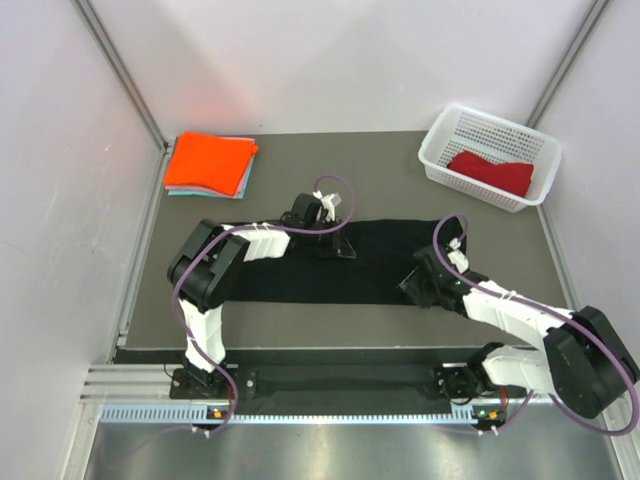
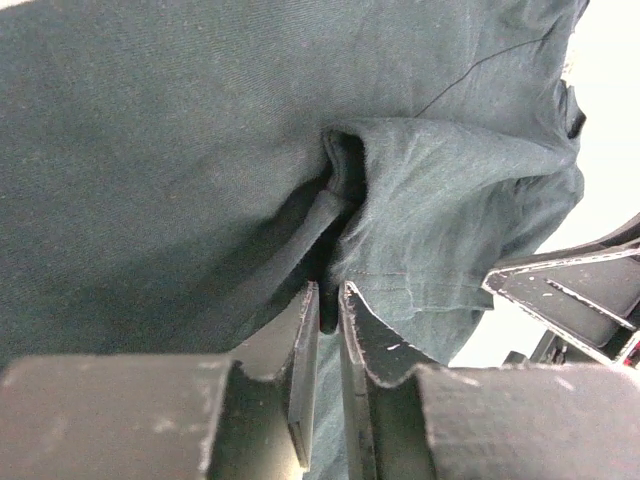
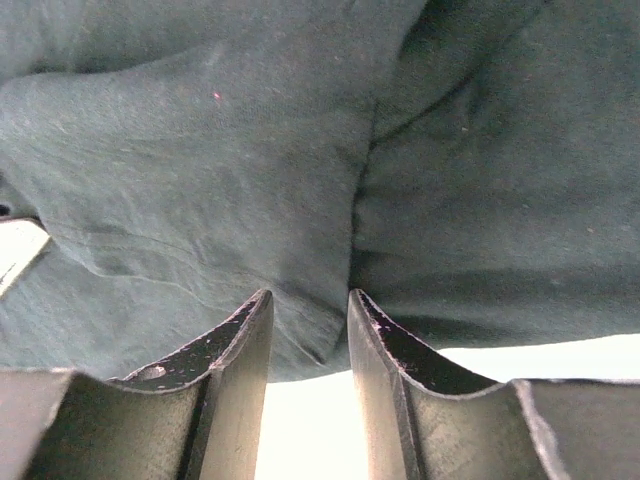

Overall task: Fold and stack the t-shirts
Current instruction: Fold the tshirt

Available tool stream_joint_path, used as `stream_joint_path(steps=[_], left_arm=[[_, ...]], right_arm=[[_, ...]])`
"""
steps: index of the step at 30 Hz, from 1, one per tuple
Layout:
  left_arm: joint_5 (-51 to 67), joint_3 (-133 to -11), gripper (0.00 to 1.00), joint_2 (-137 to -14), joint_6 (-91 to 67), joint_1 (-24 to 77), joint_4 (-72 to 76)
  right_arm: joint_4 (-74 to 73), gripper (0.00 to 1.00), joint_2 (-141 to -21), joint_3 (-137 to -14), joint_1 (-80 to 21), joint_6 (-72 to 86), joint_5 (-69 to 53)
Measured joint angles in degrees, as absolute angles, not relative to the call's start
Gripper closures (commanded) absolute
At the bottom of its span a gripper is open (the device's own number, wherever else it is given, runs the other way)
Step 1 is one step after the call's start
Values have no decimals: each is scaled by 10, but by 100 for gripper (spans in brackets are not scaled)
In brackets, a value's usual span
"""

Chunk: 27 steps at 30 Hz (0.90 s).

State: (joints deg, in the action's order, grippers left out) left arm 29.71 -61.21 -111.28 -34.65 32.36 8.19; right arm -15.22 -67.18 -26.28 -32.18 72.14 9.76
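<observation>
Left pincer (image 2: 325, 290): clenched on the black t-shirt (image 1: 380, 262). In the left wrist view the two fingers (image 2: 300, 345) stand almost together, and a raised ridge of the dark cloth runs straight into the narrow gap between them. The cloth around the tips is bunched and creased. From above, this pincer sits well in from the far edge of the black t-shirt, a little left of its middle.

Right pincer (image 3: 310, 295): released. Its fingers (image 3: 245, 350) stand clearly apart, and the bright surface shows through the gap. A folded edge of the black t-shirt hangs just at the tips, touching or nearly touching the right one; nothing is clamped. From above, this pincer sits at the near-right part of the black t-shirt.

Black t-shirt: spread flat as a long band across the middle of the surface (image 1: 380, 170), running left to right between the two arms.

Orange t-shirt (image 1: 210, 158): folded square, well beyond the far-left end of the black t-shirt. It rests on top of the folded teal t-shirt (image 1: 215, 190), whose edges show along the near and right sides.

Dark red t-shirt (image 1: 490, 172): unfolded, crumpled, lying inside the white mesh basket (image 1: 470, 188), which stands beyond the far-right end of the black t-shirt and apart from it.
</observation>
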Motion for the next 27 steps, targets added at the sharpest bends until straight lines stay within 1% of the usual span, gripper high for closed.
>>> stream_joint_path(steps=[1, 2, 3, 4, 5, 7, 12, 18, 27], left_arm=[[298, -613, 84, -1113, -346, 324, 83], [299, -614, 86, -1113, -347, 324, 84], [301, -615, 94, -1114, -348, 324, 86], [302, -618, 98, -1116, -350, 324, 87], [303, -619, 100, -1118, -350, 324, 91], [306, -622, 100, -1120, -350, 324, 93], [305, -626, 100, -1121, -362, 324, 85], [282, -630, 100, -1112, -394, 328, 45], [253, -620, 100, -1046, -409, 341, -20]], right_arm=[[-148, 64, -673, -262, -322, 723, 98], [-145, 69, -675, -262, -322, 724, 98], [-142, 74, -677, -262, -322, 725, 98], [-140, 79, -679, -262, -322, 727, 98], [-139, 90, -680, -260, -322, 728, 98], [-137, 99, -679, -255, -322, 730, 101], [-155, 100, -654, -253, -323, 725, 111], [-210, 100, -586, -262, -323, 700, 137], [-241, 100, -546, -264, -323, 685, 134]])
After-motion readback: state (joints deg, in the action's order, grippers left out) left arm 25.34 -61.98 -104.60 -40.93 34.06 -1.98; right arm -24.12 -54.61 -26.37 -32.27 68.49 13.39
